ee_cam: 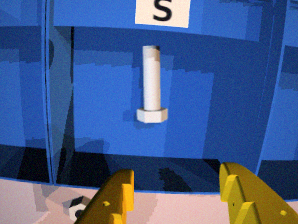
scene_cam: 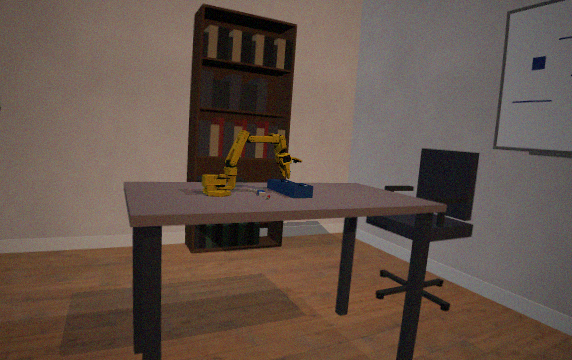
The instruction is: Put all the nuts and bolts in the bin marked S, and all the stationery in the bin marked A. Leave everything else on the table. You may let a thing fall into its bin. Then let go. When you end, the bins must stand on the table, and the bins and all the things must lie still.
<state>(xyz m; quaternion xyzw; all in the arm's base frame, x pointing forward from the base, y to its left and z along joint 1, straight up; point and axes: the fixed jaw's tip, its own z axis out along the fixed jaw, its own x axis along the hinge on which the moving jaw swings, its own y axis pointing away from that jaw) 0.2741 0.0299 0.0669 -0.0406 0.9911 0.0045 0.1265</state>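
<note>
A grey bolt (ee_cam: 152,90) lies flat on the floor of the blue bin (ee_cam: 100,76) (scene_cam: 291,189), in the compartment marked S (ee_cam: 162,8), with its hex head toward me. My yellow gripper (ee_cam: 176,176) (scene_cam: 286,170) hangs above the near wall of that compartment. Its fingers stand a little apart with nothing between them. The bolt is well clear of the fingers. A few small items (scene_cam: 264,194) lie on the table between the arm's base and the bin; they are too small to name.
More blue compartments adjoin on the left (ee_cam: 23,83) and right (ee_cam: 286,83). A small grey nut (ee_cam: 79,208) lies on the table just before the bin. A bookshelf (scene_cam: 241,100) stands behind the table and a chair (scene_cam: 436,200) at its right.
</note>
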